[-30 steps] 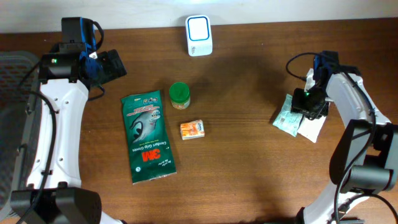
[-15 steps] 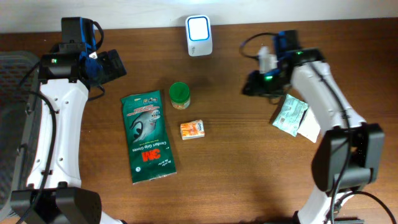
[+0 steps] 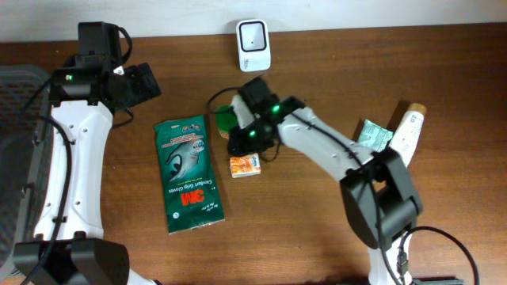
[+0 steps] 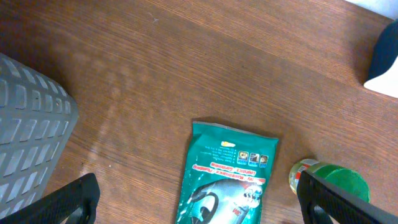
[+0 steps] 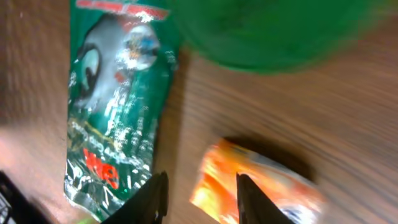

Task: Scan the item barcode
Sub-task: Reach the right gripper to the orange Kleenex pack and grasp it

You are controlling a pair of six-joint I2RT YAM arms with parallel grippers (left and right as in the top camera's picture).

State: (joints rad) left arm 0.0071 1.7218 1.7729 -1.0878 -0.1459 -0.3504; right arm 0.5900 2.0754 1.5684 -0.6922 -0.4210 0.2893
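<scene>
A small orange box point(image 3: 247, 165) lies at the table's middle, next to a green-lidded jar point(image 3: 225, 119) and a long green 3M pouch point(image 3: 188, 174). The white scanner point(image 3: 253, 43) stands at the back edge. My right gripper point(image 3: 238, 145) hovers over the jar and the box's left end. In the right wrist view its fingers stand partly apart, open point(image 5: 202, 199), just above the orange box point(image 5: 261, 186), with the pouch point(image 5: 115, 112) to the left and the blurred jar lid point(image 5: 273, 31) above. My left gripper point(image 4: 202, 205) is wide open and empty above the pouch point(image 4: 224, 180).
A grey basket point(image 3: 16, 119) stands off the table's left side and shows in the left wrist view point(image 4: 31, 137). At the right lie a pale green packet point(image 3: 374, 134) and a white tube point(image 3: 408, 131).
My right arm has swung from the right side of the table to the middle, over the jar and orange box. The packet and tube stay at the right. The left arm has not moved.
</scene>
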